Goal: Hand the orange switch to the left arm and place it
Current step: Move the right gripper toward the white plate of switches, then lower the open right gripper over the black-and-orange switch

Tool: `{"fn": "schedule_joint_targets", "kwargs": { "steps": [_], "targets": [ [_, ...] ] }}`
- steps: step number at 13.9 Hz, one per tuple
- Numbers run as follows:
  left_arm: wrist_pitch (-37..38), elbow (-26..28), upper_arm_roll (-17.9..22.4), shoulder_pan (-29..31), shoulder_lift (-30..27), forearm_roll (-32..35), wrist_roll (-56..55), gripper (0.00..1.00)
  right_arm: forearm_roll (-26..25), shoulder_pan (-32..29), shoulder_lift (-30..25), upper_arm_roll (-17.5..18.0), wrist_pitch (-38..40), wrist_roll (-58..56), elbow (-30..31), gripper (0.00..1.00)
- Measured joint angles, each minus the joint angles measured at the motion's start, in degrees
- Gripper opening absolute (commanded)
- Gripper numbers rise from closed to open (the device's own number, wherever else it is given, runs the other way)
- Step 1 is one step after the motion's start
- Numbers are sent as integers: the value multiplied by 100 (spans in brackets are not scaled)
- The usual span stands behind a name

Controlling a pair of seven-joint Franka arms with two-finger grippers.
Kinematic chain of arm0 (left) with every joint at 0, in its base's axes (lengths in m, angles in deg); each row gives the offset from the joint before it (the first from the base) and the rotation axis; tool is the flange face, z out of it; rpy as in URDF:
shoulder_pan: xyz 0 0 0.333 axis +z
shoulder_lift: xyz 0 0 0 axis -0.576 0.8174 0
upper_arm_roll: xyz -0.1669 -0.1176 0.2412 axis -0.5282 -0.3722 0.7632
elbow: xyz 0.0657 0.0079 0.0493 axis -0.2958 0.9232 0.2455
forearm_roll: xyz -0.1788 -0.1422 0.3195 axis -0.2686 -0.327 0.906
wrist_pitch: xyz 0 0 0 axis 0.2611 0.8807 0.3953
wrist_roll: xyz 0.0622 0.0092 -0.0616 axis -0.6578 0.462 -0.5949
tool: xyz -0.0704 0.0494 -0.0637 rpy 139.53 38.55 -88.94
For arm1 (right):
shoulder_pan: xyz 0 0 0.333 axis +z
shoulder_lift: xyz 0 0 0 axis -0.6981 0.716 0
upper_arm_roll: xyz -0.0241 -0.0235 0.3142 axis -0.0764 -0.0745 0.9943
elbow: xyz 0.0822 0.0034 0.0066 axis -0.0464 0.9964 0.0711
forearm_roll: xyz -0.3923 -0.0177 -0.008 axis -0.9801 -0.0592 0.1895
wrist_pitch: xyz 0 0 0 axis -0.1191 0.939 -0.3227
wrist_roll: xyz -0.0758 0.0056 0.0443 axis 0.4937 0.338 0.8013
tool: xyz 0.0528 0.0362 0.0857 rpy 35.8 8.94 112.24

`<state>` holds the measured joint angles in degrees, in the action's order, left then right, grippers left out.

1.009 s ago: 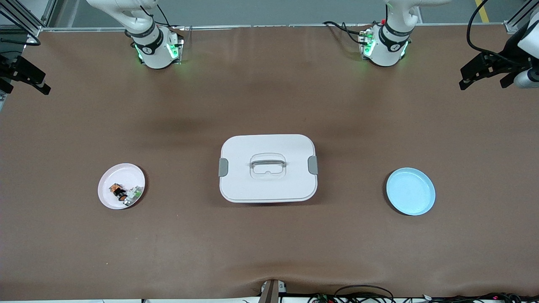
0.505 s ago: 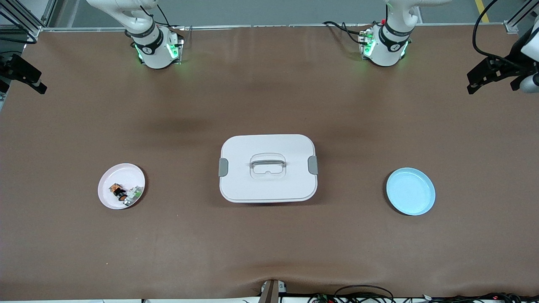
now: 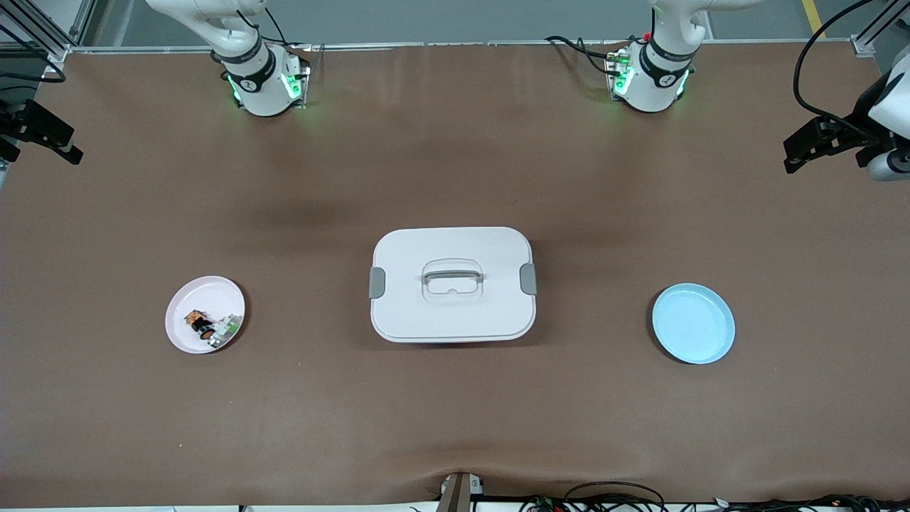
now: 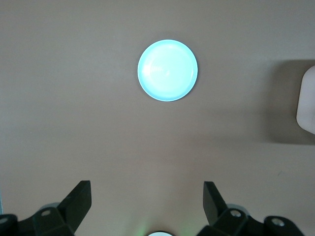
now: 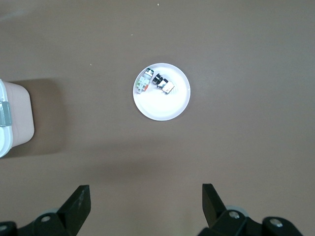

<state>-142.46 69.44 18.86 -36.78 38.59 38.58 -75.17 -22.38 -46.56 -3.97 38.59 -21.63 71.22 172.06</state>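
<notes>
- Both pincers shifted only slightly at the table's ends since the earlier frames; your right pincer [image 3: 39, 131] hung wide and empty, your left pincer [image 3: 825, 142] likewise.
- You had the orange switch [image 3: 199, 323] in the pink plate [image 3: 186, 293], touching the green-and-white component [image 3: 226, 328]; a careless grasp risked catching both.
- You risked clipping the box [image 3: 452, 313], standing between that plate and the blue plate [image 3: 693, 323], if the handover passed low.
</notes>
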Motion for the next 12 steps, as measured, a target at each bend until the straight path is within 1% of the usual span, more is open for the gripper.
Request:
{"fn": "schedule_joint_targets", "kwargs": {
  "steps": [2,4,8,12],
  "targets": [
    [0,-9,7,13,15,0,-1,100,0,0,93,-1,3,1,1,100],
    [-32,-11,15,21,70,0,-3,100,2,-10,303,-14,-73,41,6,100],
    [-500,-11,26,247,247,-76,38,100,6,-207,1057,-54,-632,605,30,100],
    [-637,-17,26,318,355,-121,46,100,9,-272,1839,-54,-1244,1379,49,100]
  ]
}}
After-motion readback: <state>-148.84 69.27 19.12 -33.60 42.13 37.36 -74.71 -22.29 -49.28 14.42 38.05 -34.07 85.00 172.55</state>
